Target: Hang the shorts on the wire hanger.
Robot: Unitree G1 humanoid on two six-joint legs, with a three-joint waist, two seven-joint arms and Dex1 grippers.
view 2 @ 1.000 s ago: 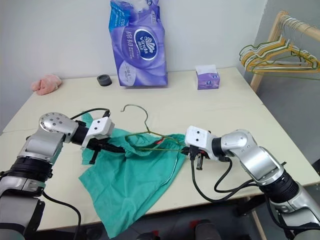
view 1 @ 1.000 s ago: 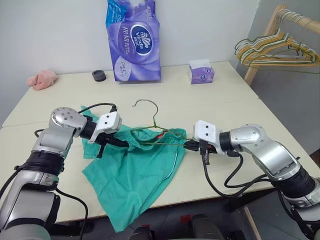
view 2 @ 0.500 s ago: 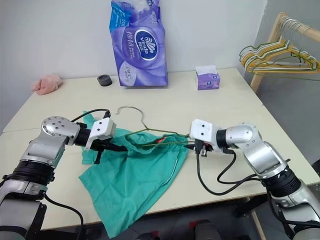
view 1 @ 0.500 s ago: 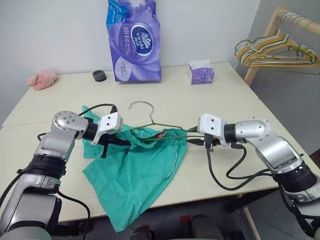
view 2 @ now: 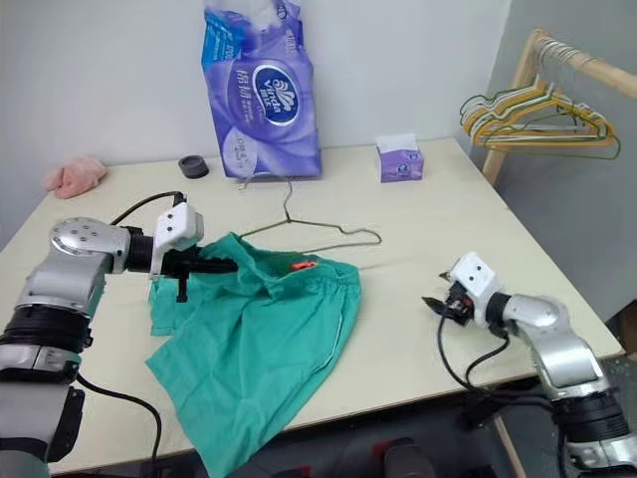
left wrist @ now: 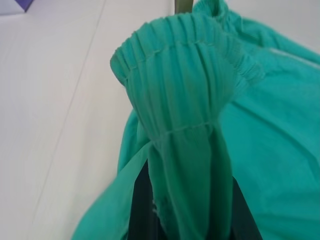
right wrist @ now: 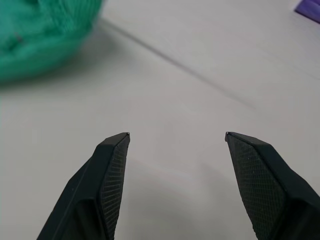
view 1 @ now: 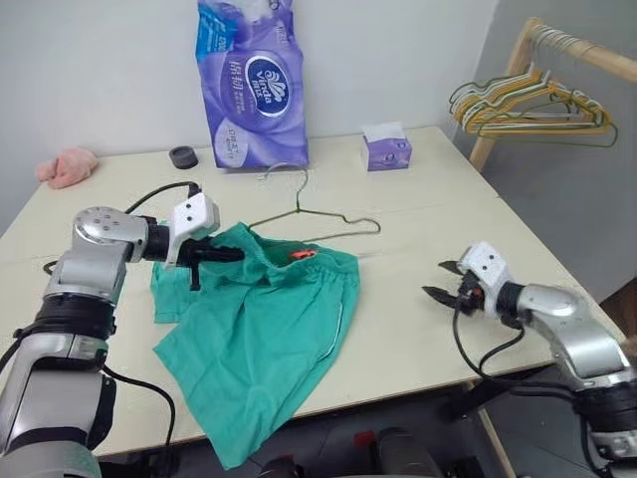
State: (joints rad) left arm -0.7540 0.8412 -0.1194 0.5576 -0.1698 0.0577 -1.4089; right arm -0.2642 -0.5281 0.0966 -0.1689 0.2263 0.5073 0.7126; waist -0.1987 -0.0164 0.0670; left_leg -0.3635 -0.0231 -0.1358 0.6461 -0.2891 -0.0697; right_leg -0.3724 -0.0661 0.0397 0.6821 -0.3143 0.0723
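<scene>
**Left pincer grips shorts, right pincer stands wide and bare**

The shorts (view 1: 264,319) lie spread on the table (view 1: 418,214), their lower part draped over the near edge. The left gripper (view 1: 231,256) is clamped on a bunch of the gathered waistband; the left wrist view has the cloth pinched between its dark fingers (left wrist: 142,200), with the elastic fanning out above them. A small red tag (view 1: 299,255) sits at the waistband's middle.

The hanger (view 1: 317,221) slants up off the table at the shorts' waist, its hook pointing toward the purple tissue pack (view 1: 251,85) at the wall. Its left end meets the waistband near the left gripper; whether it runs inside the cloth cannot be told.

The right gripper (view 1: 441,279) hovers over bare table, well right of the shorts, jaws wide with nothing between them.

Behind stand a tissue box (view 1: 384,149), a black ring (view 1: 182,157) and a pink cloth (view 1: 65,165). More hangers (view 1: 523,105) hang on a wooden rack at the right
</scene>
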